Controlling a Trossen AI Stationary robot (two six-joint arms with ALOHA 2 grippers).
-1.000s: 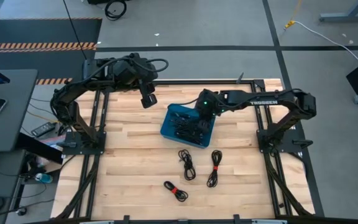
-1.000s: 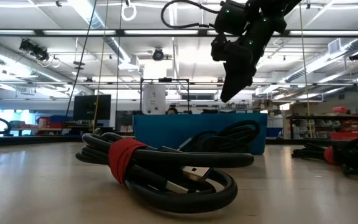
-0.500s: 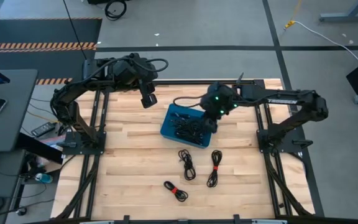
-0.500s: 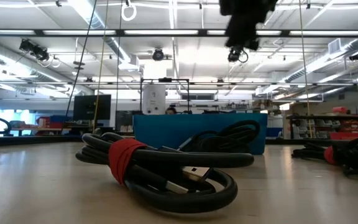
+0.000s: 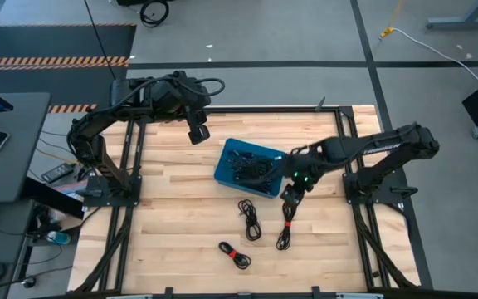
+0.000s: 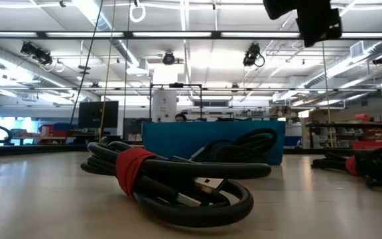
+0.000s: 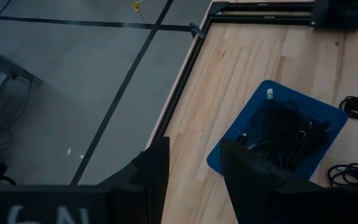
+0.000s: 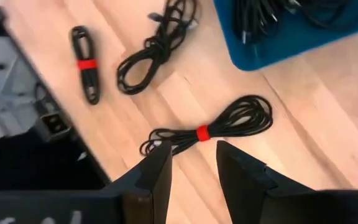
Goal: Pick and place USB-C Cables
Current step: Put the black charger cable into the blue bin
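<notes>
A blue tray [image 5: 229, 158] at mid-table holds several black USB-C cables [image 5: 251, 169]. Three more coiled cables lie on the wood nearer the front. One has no tie [image 5: 250, 219]. One has a red tie [image 5: 286, 225] and also shows in the right wrist view [image 8: 210, 129]. Another red-tied one [image 5: 235, 255] is nearest the front and fills the low view [image 6: 168, 178]. My right gripper [image 5: 292, 196] is open and empty above the far end of the red-tied cable, right of the tray [image 8: 194, 180]. My left gripper [image 5: 198, 133] is open and empty, raised left of the tray's far end [image 7: 194, 174].
A dark metal frame [image 5: 222, 108] runs around the wooden tabletop. Bare wood lies left of the tray and along the front left [image 5: 173, 232]. In the low view the tray's wall [image 6: 171, 139] stands behind the loose cables, with a workshop room beyond.
My right gripper has risen out of the blue tray and gone toward the table's near and right edges. It now hangs over the far end of the red-tied cable beside the tray. The cables on the table have not moved.
</notes>
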